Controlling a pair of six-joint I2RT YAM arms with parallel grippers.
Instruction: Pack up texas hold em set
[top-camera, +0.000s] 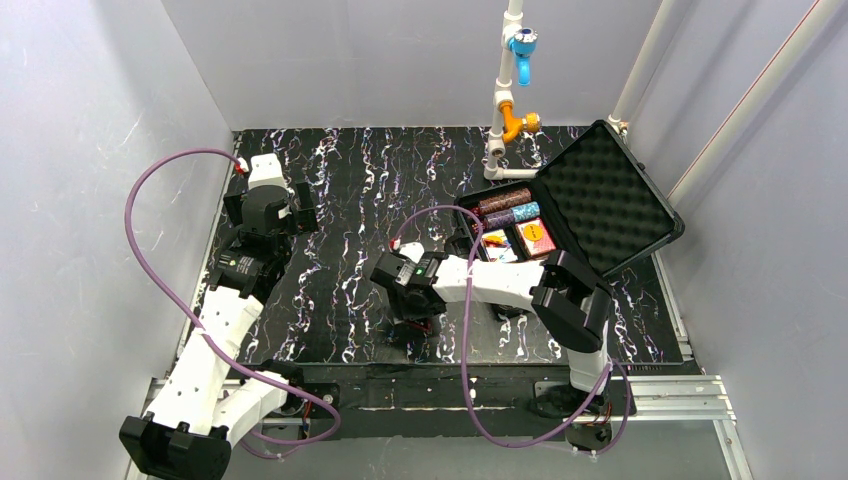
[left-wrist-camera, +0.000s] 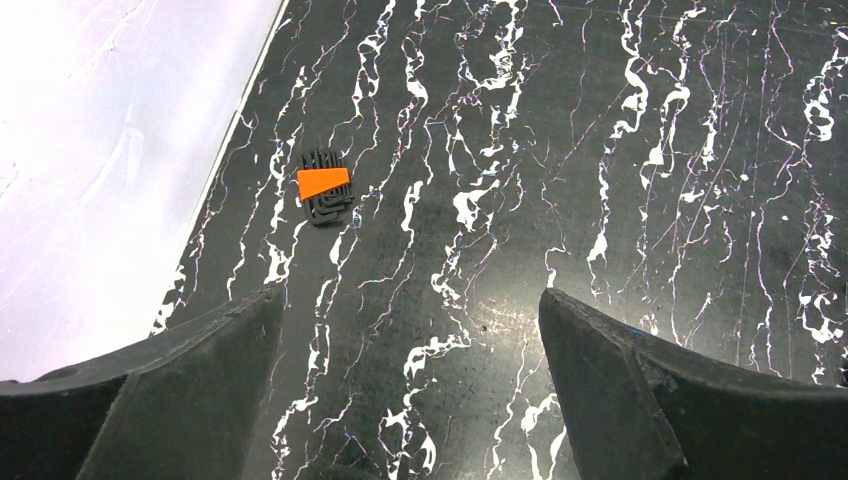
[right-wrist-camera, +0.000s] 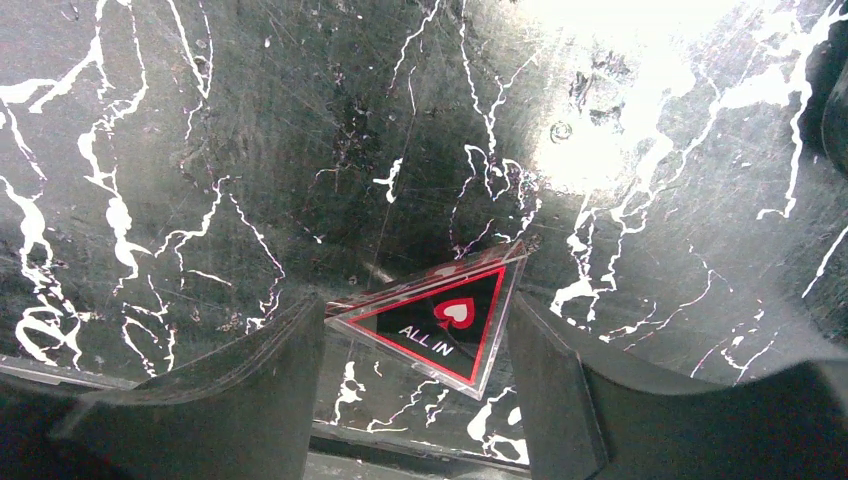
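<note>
Two arms work over the black marbled surface (top-camera: 350, 180). The right end effector (right-wrist-camera: 415, 308) is partly closed, its fingers pinching the triangular "ALL IN" marker (right-wrist-camera: 445, 325) by its left corner and right edge, near the surface's front edge in the top view. The left end effector (left-wrist-camera: 410, 300) is spread wide and holds nothing, at 9 o'clock. A small black-and-orange piece (left-wrist-camera: 325, 188) lies at 11 o'clock in its wrist view. The black case (top-camera: 605, 195) sits at 2 o'clock, lid up, with chip rolls (top-camera: 505, 202) and an orange disc (top-camera: 538, 232) inside.
</note>
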